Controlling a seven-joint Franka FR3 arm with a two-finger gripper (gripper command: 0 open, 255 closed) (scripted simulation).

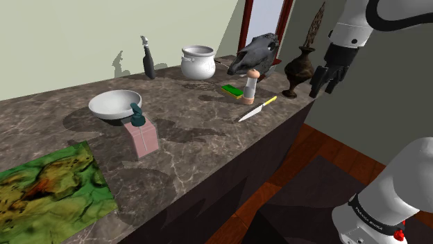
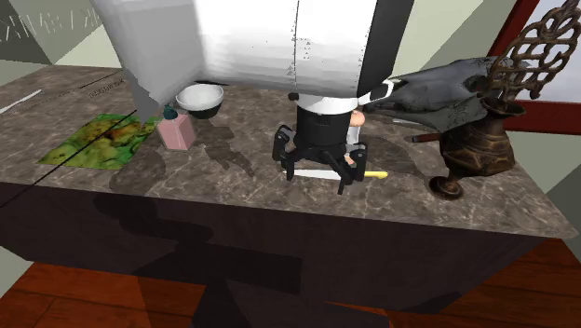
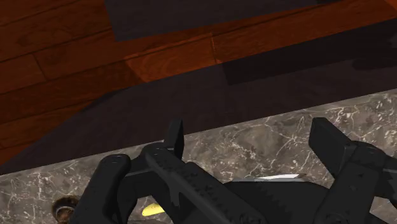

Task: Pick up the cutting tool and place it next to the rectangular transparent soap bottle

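Observation:
The cutting tool is a knife [image 1: 257, 109] with a steel blade and a yellow handle, lying flat on the marble counter [image 1: 194, 152] near its front edge. Its handle [image 2: 374, 173] pokes out beside the hand in the second exterior view. The rectangular pink soap bottle [image 1: 141, 135] with a teal pump stands upright further along, by the white bowl [image 1: 114, 104]. My black gripper [image 1: 321, 89] hangs in the air over the counter's edge, above the knife [image 3: 277, 177]. Its fingers [image 3: 175, 137] stand apart, touching nothing.
A green sponge [image 1: 231, 89] and a small grinder [image 1: 251, 86] sit just behind the knife. A dark vase [image 1: 300, 73], an animal skull [image 1: 253, 52], a white pot [image 1: 198, 62] and a dark bottle [image 1: 148, 62] line the back. A green mat [image 1: 48, 184] lies beyond the soap bottle.

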